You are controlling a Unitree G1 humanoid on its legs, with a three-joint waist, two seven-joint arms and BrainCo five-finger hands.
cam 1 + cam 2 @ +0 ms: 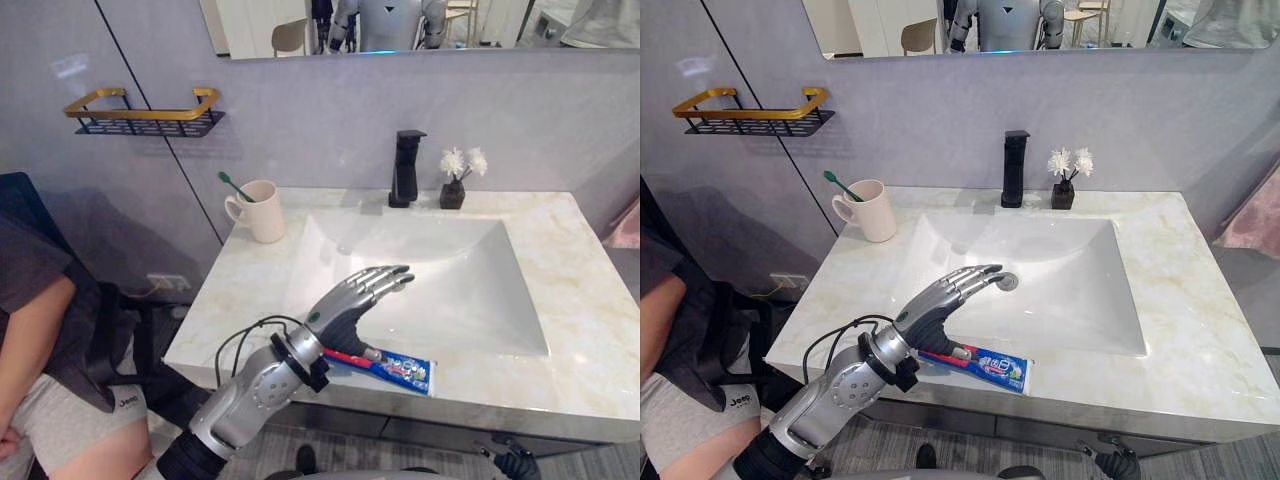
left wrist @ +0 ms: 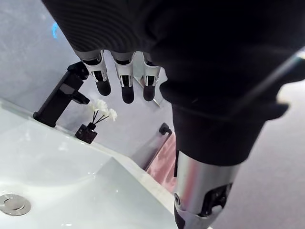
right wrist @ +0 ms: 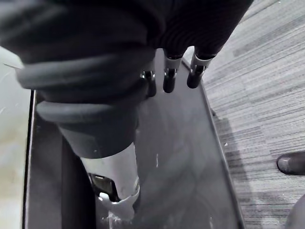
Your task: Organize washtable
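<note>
A red and blue toothpaste tube point(image 1: 398, 369) lies flat on the marble washtable point(image 1: 590, 330), along the front edge before the sink basin point(image 1: 430, 270). My left hand point(image 1: 348, 303) hovers just above the tube's left end, open, with its fingers point(image 2: 126, 86) straight and pointing over the basin towards the drain point(image 1: 1007, 281). A cream mug point(image 1: 263, 211) holding a green toothbrush point(image 1: 234, 185) stands at the back left corner. My right hand point(image 3: 169, 78) hangs low beside the dark cabinet front point(image 3: 181, 157), open and holding nothing.
A black faucet point(image 1: 405, 168) and a small black vase of white flowers point(image 1: 457, 180) stand behind the basin. A gold-railed wall shelf point(image 1: 140, 115) hangs at the left. A person point(image 1: 40, 330) sits at the left. A pink towel point(image 1: 625, 225) hangs at the right. A shoe point(image 3: 290, 163) rests on the floor.
</note>
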